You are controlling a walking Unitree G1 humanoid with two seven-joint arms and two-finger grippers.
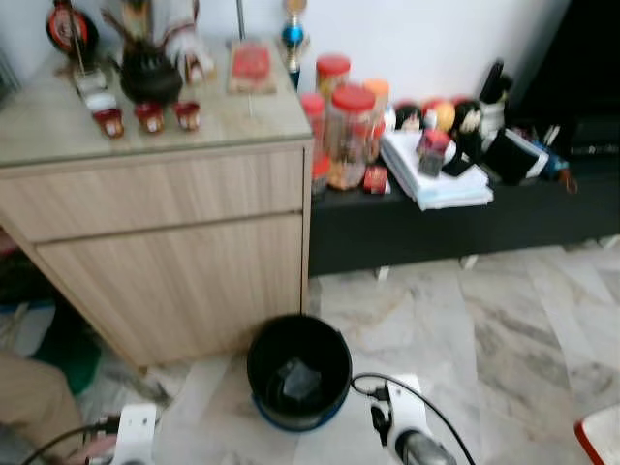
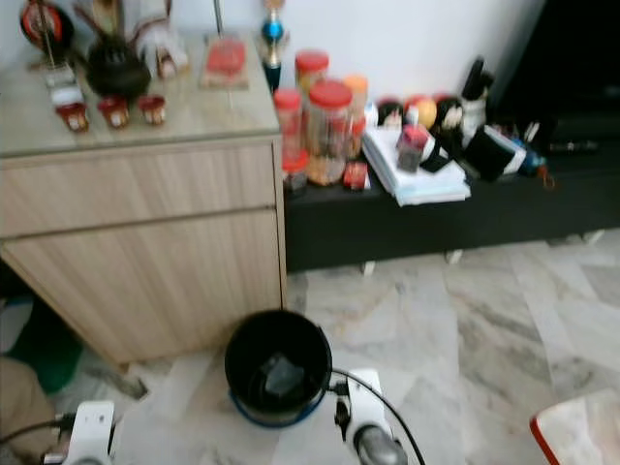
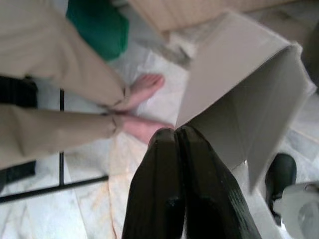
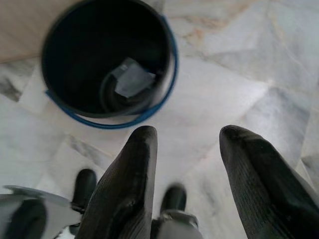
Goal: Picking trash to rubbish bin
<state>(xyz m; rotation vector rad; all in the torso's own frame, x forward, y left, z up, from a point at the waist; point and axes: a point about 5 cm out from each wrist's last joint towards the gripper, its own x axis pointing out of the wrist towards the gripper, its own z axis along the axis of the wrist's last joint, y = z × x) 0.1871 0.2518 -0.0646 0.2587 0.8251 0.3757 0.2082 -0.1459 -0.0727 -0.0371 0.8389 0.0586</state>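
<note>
Black rubbish bin (image 1: 298, 370) with a blue band at its base stands on the marble floor (image 1: 504, 320), near centre, just in front of the wooden cabinet's (image 1: 165, 242) right corner. A pale, crumpled scrap of trash (image 4: 132, 78) lies at the bottom of the bin.

Right gripper (image 4: 187, 144): fingers spread apart, nothing between them, hovering above bare floor just on the near side of the bin. Right wrist sits at the near edge of the head views, right of the bin.

Left gripper (image 3: 177, 137): fingers pressed together, holding a beige cardboard box by its edge. It's low at near left. A person's bare feet (image 3: 144, 107) and beige trouser legs stand on the floor beyond the fingertips; something green (image 3: 99, 25) lies further off by the cabinet.

Far side: cabinet top carries a dark pot (image 1: 150, 73) and small red cups (image 1: 150, 116). To its right, a low black bench (image 1: 455, 218) holds red-lidded jars (image 1: 349, 131), a stack of papers (image 1: 436, 174) and other clutter.
</note>
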